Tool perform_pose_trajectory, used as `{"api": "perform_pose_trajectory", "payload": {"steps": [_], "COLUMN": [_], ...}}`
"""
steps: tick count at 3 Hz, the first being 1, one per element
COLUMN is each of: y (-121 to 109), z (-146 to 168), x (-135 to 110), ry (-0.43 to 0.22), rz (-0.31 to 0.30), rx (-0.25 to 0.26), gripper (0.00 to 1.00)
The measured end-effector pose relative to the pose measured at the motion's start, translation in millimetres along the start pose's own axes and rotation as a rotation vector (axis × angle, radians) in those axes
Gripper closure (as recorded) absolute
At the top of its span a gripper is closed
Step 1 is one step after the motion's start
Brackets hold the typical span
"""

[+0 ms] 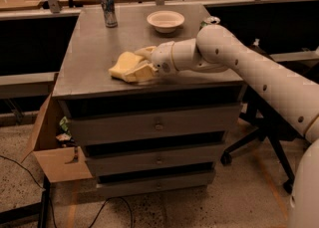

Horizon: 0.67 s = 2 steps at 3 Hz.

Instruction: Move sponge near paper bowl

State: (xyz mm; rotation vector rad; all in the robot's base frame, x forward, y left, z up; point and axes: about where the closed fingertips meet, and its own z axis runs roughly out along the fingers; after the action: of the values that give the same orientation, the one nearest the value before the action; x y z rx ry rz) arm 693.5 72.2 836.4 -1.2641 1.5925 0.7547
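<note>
The pale yellow sponge (124, 64) lies on the grey cabinet top (94, 48), near its front edge at the middle. My gripper (140, 63) comes in from the right and is closing on the sponge's right end. One cream finger (144, 52) lies on the sponge's far side and one on its near side. The sponge rests on the top. The off-white paper bowl (165, 21) stands upright near the back edge, behind the gripper and a little to its right.
A tall drink can (108, 8) stands at the back left of the top. A second can (210, 21) shows partly behind my arm at the right. An open cardboard box (52, 147) sits on the floor at the left, and an office chair base (259, 142) at the right.
</note>
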Motion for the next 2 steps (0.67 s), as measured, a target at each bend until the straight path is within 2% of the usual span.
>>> {"api": "perform_pose_trajectory", "payload": {"steps": [1,2], "y": [-2,-17], "z": [2,-6], "x": [-1,-12], "ry": [-0.004,-0.029], "rz": [0.001,0.003], "rx": [0.003,0.065], "gripper": [0.59,0.82]}}
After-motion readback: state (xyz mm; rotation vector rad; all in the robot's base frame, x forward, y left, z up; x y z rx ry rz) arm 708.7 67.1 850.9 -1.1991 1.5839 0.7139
